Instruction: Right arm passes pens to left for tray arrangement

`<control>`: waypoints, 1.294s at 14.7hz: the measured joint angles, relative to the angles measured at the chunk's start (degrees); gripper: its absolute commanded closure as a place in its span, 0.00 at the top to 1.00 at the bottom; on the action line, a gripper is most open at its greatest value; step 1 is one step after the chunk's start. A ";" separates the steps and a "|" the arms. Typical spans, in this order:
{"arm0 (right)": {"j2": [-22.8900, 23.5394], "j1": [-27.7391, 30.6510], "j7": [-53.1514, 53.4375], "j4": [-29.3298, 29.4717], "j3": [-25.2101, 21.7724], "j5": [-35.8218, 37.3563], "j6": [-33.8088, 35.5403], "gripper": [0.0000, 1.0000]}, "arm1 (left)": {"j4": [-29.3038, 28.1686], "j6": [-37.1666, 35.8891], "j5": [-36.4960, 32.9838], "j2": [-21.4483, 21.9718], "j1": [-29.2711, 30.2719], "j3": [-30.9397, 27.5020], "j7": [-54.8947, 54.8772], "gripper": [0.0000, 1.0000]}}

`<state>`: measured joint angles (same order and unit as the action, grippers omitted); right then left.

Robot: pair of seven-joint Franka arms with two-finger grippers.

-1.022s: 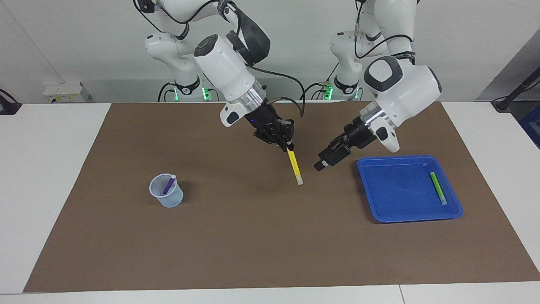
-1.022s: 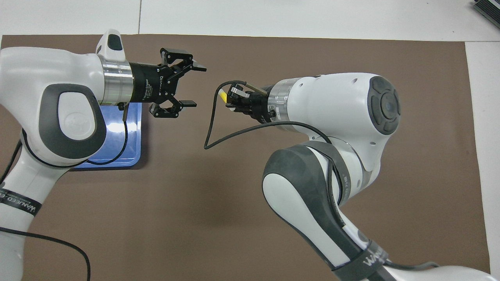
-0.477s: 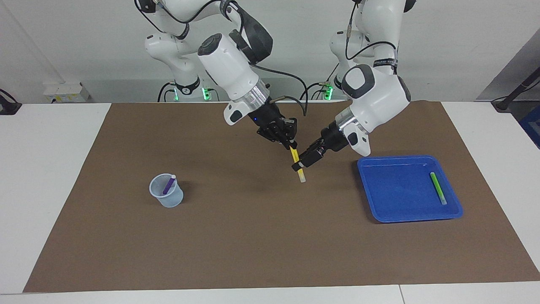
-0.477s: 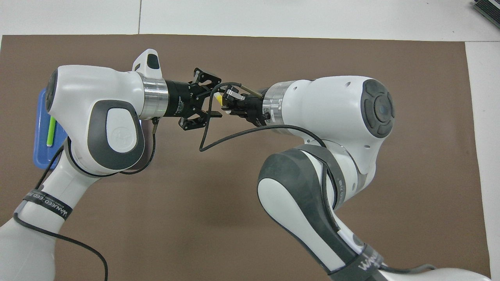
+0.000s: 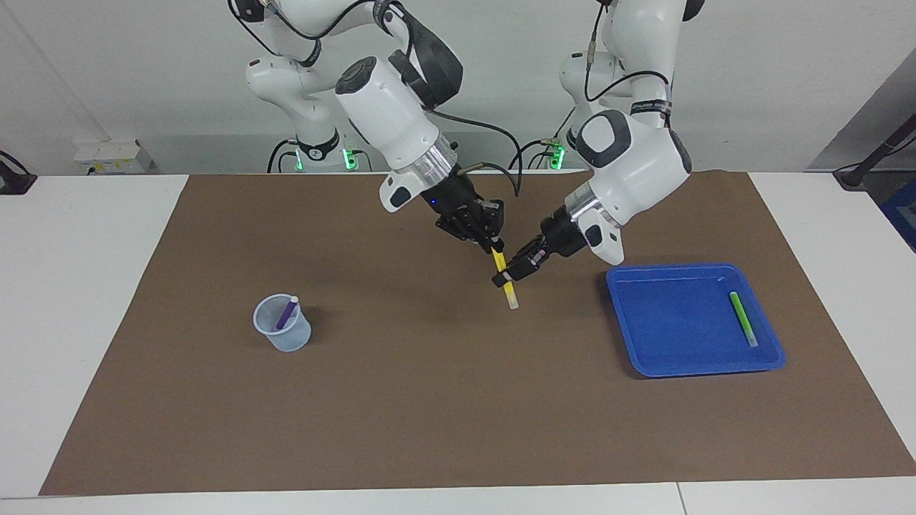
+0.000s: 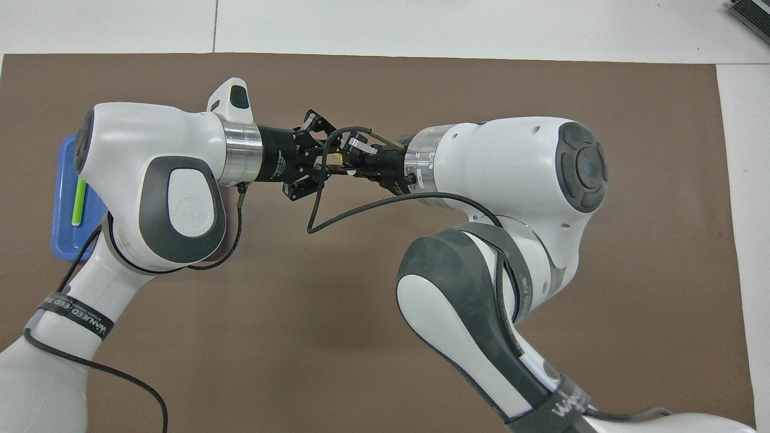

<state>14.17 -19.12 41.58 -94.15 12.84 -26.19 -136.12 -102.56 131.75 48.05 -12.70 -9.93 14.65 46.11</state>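
**A:** Item one, the yellow pen (image 5: 505,279). Where do you find it?

**B:** You find it in the air over the middle of the brown mat (image 5: 429,400), hanging steeply with its pale end lowest, pointing toward 5 o'clock in the facing view. The right claw (image 5: 494,247) is shut on its upper end. The left claw (image 5: 507,275) comes in from 2 o'clock and has its fingers around the pen's middle, closed in against it; you cannot tell whether they already press it.

**A:** Item two, the green pen (image 5: 743,319)?

**B:** You see it lying flat in the blue tray (image 5: 644,357), close to the rim at the left arm's end of the surface (image 5: 86,286), running from 12 to 6 o'clock with its pale end farther from the robots. In the overhead view it shows at the 9 o'clock edge of the picture, the left arm covering most of the tray.

**A:** Item three, the purple pen (image 5: 287,312)?

**B:** You find it standing tilted in the small clear cup (image 5: 283,333), pale end up and leaning toward 1 o'clock. The cup stands on the mat toward the right arm's end, well apart from both claws.

**A:** And the tray itself?

**B:** It rests on the mat toward the left arm's end, at about 4 o'clock from the two claws, apart from them.
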 measured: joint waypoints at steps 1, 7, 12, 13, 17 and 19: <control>0.00 0.00 0.00 0.00 -0.01 0.00 0.00 0.23 | 0.00 0.04 0.00 0.00 0.00 -0.05 0.00 0.26; 0.00 0.00 0.00 0.00 -0.17 0.01 0.00 0.23 | 0.00 0.11 0.01 0.00 0.00 -0.05 0.01 0.00; 0.00 0.00 0.00 0.00 -0.17 0.01 0.00 0.23 | 0.00 0.14 0.02 0.00 -0.01 -0.04 0.01 0.00; 0.00 0.00 0.00 0.00 -0.17 0.02 0.00 0.23 | 0.00 0.16 0.02 0.00 -0.01 -0.06 0.01 0.00; -0.01 0.49 0.00 0.10 -0.50 3.67 1.80 0.53 | 0.01 0.19 0.02 0.01 0.09 -0.25 0.00 0.00; -0.18 1.58 -0.42 0.47 -0.64 5.32 4.30 0.57 | 0.02 0.18 0.01 0.01 0.56 -0.40 -0.12 0.00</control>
<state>13.99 -17.54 41.15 -93.68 12.20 -20.86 -131.82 -102.54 131.93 48.06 -12.69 -9.37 14.25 45.99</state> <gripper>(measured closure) 0.612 0.833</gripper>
